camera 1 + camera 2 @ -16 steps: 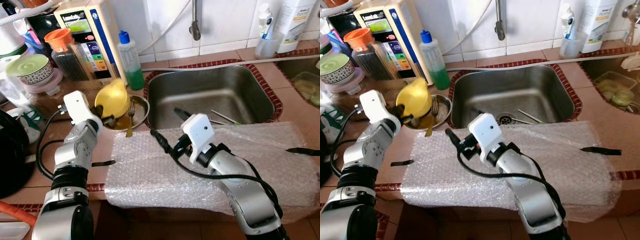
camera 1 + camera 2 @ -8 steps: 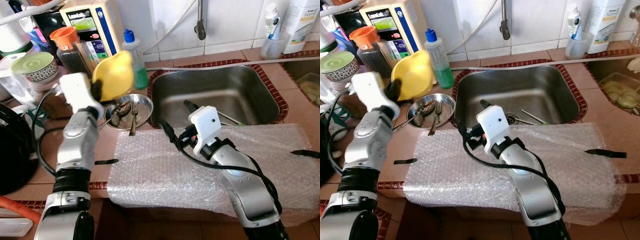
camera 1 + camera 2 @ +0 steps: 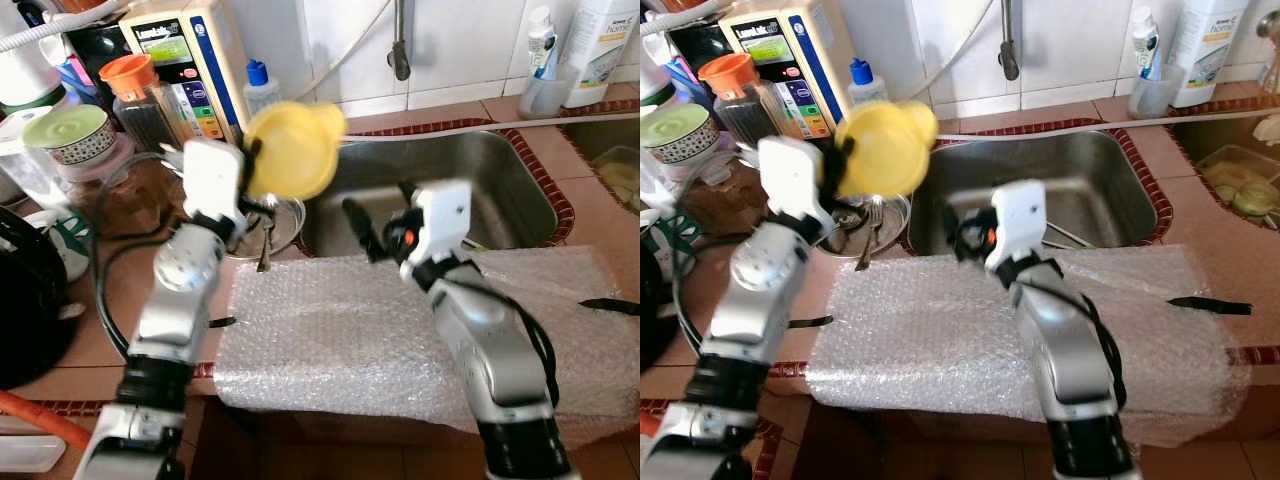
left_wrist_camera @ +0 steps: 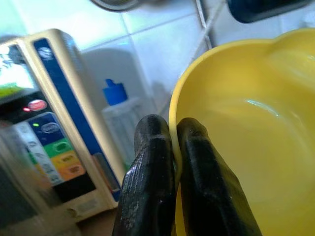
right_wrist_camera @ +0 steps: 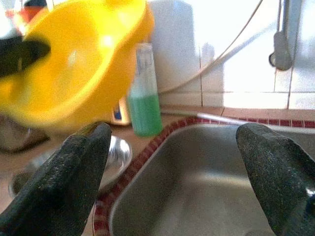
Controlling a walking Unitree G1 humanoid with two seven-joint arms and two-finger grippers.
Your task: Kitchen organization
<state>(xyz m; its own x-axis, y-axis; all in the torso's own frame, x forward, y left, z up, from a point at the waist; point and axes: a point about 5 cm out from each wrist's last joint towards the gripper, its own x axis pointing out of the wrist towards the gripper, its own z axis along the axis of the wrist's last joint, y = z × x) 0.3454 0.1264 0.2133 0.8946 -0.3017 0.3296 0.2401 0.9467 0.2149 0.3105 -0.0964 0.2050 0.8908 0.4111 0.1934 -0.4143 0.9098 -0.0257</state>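
My left gripper (image 4: 172, 125) is shut on the rim of a yellow plastic bowl (image 3: 293, 150), which it holds tilted in the air above the counter. The bowl hangs over the right edge of a small steel plate (image 3: 288, 213) with forks (image 3: 265, 245) in it, just left of the steel sink (image 3: 500, 190). The right gripper (image 3: 380, 205) is open and empty above the sink's front left corner. It faces the bowl (image 5: 74, 64), a short way to the right of it. Utensils lie in the sink bottom.
Bubble wrap (image 3: 400, 330) covers the counter in front of the sink. A green soap bottle (image 5: 145, 98), a water purifier (image 3: 185, 60) and an orange-lidded jar (image 3: 135, 90) stand behind the plate. The faucet (image 3: 400, 50) hangs over the sink. Bottles and a cup stand at the back right.
The left gripper has lifted the yellow bowl off the steel plate and carried it up and right toward the sink. The right gripper has moved from above the bubble wrap to the sink's front corner.
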